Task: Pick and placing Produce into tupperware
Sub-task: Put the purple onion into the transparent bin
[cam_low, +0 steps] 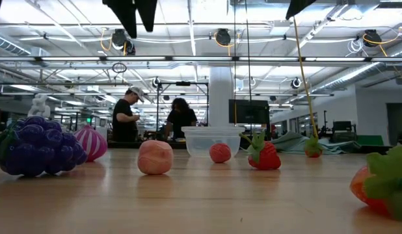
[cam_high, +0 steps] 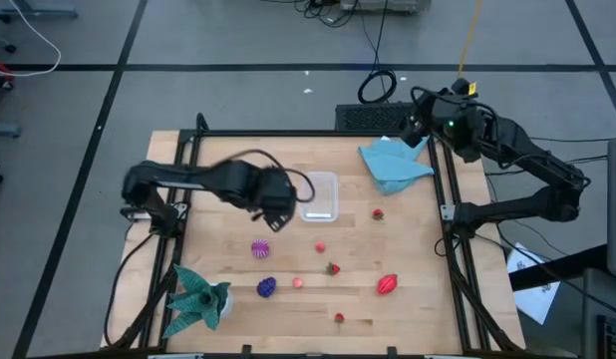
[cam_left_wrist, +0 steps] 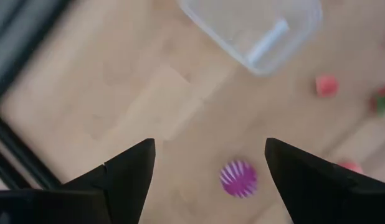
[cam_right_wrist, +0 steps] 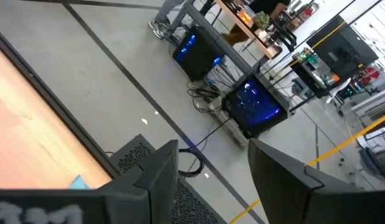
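Wood table [cam_high: 408,299]: tub [cam_high: 319,195] empty, all fruit [cam_high: 388,285] still out. L gripper [cam_left_wrist: 208,163] released above striped berry [cam_left_wrist: 237,178]. R gripper [cam_right_wrist: 212,163] parted, empty, parked by far-right corner.

The clear tupperware [cam_high: 319,195] sits upright and empty, with the small red, pink and purple produce [cam_high: 387,285] scattered near it.

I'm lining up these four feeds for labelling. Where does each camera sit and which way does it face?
High: overhead, straight down on table, both arms.
Low: table height, level past fruits to tupperware and room; arm tips at top.
Left wrist: down past open left tool at striped purple fruit.
Right wrist: past right tool toward floor, computers.
Shared: tupperware in high, low, left wrist.
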Action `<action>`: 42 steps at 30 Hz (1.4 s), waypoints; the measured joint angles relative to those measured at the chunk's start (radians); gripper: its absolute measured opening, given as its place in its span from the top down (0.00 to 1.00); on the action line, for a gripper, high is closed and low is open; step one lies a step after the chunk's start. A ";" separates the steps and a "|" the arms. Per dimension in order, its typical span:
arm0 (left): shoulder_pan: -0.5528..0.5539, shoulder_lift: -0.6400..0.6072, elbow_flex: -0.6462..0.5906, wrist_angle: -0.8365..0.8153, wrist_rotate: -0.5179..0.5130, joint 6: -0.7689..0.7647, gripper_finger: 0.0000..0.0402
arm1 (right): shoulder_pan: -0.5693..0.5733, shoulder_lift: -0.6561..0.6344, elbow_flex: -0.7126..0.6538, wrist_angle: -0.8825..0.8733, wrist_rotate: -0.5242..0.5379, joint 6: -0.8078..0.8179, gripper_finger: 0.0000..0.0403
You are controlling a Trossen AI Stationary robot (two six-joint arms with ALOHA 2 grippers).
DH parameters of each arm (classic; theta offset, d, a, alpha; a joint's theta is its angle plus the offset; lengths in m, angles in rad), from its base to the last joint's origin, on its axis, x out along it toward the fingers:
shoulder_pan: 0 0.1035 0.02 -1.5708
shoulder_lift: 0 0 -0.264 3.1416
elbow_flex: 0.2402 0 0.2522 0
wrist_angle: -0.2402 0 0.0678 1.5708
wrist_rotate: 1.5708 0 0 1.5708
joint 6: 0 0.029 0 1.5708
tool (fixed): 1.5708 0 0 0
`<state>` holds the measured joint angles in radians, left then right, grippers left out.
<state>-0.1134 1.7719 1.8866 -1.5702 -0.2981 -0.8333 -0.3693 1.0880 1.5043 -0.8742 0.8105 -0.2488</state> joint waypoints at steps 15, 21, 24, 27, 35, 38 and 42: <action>-0.121 0.050 -0.291 0.211 0.188 -0.198 0.23 | -0.005 -0.009 0.000 -0.061 -0.001 -0.001 0.55; -0.139 0.059 -0.422 0.317 0.243 -0.213 0.23 | -0.004 -0.020 0.000 -0.062 -0.001 0.025 0.55; -0.144 0.058 -0.499 0.328 0.248 -0.252 0.23 | -0.004 -0.027 0.000 -0.064 -0.001 0.028 0.55; -0.145 0.058 -0.560 0.386 0.272 -0.252 0.23 | -0.003 -0.034 0.000 -0.064 -0.002 0.028 0.55; -0.144 0.058 -0.667 0.515 0.276 -0.242 0.23 | -0.003 -0.039 0.000 -0.063 -0.004 0.047 0.55; -0.144 0.058 -0.688 0.549 0.276 -0.241 0.23 | -0.003 -0.039 0.000 -0.063 -0.004 0.047 0.55; -0.142 0.058 -0.705 0.589 0.275 -0.223 0.23 | -0.003 -0.039 0.000 -0.063 -0.004 0.054 0.55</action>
<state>-0.2549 1.8297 1.1814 -0.9808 -0.0232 -1.0567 -0.3721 1.0489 1.5040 -0.9367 0.8066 -0.1947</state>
